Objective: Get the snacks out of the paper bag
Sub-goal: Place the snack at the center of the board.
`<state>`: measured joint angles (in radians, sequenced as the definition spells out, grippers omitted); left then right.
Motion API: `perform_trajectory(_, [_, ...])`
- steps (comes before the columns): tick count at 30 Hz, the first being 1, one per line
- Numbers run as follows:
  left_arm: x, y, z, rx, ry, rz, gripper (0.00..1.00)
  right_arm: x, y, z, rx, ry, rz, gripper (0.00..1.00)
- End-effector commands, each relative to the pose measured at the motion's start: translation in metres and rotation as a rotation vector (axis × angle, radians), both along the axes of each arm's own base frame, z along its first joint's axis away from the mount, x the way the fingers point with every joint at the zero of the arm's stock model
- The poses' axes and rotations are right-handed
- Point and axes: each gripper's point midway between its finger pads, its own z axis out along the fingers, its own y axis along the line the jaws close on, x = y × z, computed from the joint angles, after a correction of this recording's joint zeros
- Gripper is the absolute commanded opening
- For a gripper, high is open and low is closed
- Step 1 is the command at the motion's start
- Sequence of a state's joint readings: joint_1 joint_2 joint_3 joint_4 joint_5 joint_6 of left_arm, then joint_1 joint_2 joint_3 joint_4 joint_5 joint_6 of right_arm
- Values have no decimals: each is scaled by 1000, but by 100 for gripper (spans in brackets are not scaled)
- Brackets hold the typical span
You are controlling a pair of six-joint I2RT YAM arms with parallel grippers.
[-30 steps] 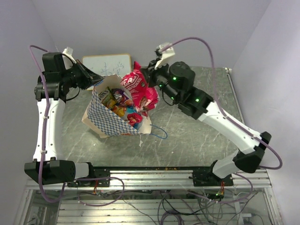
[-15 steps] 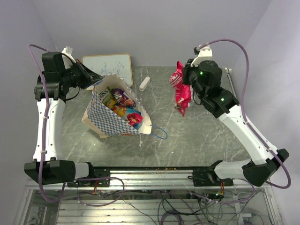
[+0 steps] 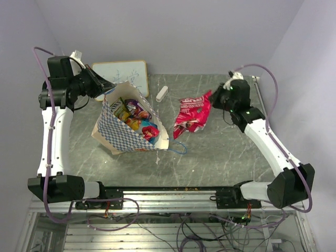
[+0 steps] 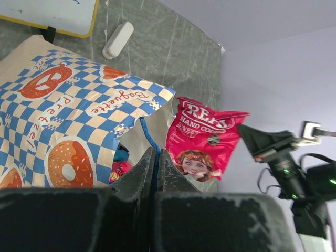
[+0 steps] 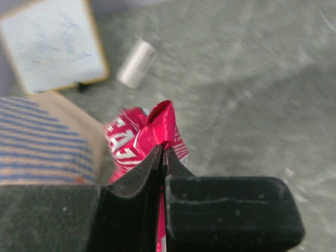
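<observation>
Left gripper (image 4: 156, 153): fingers pressed together, clamped on the thin blue cord handle (image 4: 147, 137) at the far left rim of the paper bag (image 3: 123, 139), holding that side up. The bag stands on the left half of the table (image 3: 231, 155), mouth open upward and leaning toward the right, its blue-and-white checked side facing near. A second blue cord loop lies on the table at the bag's near right corner. Inside the open mouth several snack packets (image 3: 134, 114) are visible, in yellow, green, orange, red and blue; their number cannot be determined. Right gripper (image 5: 162, 153): fingers closed on the crimped top edge of the pink-red packet (image 3: 190, 112). That packet is outside the bag, just to its right, slanting from the gripper at far right down toward the near left, its printed face up. Its lower end is close to the bag's right wall. Whether that end touches the table cannot be told. A white oblong block (image 3: 161, 94) lies on the table at the far side, between the bag and the pink-red packet, apart from both. A white framed board (image 3: 122, 72) stands at the far left, behind the bag and beside the left arm. The two grippers are well apart, one at each side of the bag.
</observation>
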<state>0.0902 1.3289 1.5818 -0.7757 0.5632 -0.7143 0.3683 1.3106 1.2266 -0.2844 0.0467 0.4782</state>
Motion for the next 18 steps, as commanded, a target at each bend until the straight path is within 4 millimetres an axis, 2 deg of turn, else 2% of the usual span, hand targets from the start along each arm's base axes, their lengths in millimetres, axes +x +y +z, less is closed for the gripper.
perform_trajectory(1, [-2, 4, 14, 29, -41, -6, 7, -18, -55, -90, -1, 152, 23, 11])
perform_trajectory(3, [-3, 3, 14, 21, -44, -9, 7, -33, -101, -146, -108, 301, -64, 30])
perform_trajectory(4, [-4, 1, 13, 11, -41, -13, 7, -44, -123, -165, -141, 392, -106, 35])
perform_trajectory(6, [-5, 0, 12, 1, -38, -16, 7, -49, -150, -168, -193, 443, -183, 46])
perform_trajectory(8, [-5, 0, 11, 2, -35, -17, 7, -48, -153, -155, -200, 425, -194, 56])
perform_trajectory(9, [-5, 0, 11, 1, -34, -20, 7, -49, -149, -151, -181, 425, -180, 58])
perform_trajectory(11, [-5, -1, 12, -4, -38, -19, 7, -51, -125, -147, -102, 436, -90, 59])
perform_trajectory(15, [-3, -2, 14, -15, -43, -21, 7, -70, -56, -139, -13, 469, 143, 60])
perform_trajectory(18, [-3, -2, 16, -14, -46, -23, 7, -86, -9, -114, 29, 450, 306, 60])
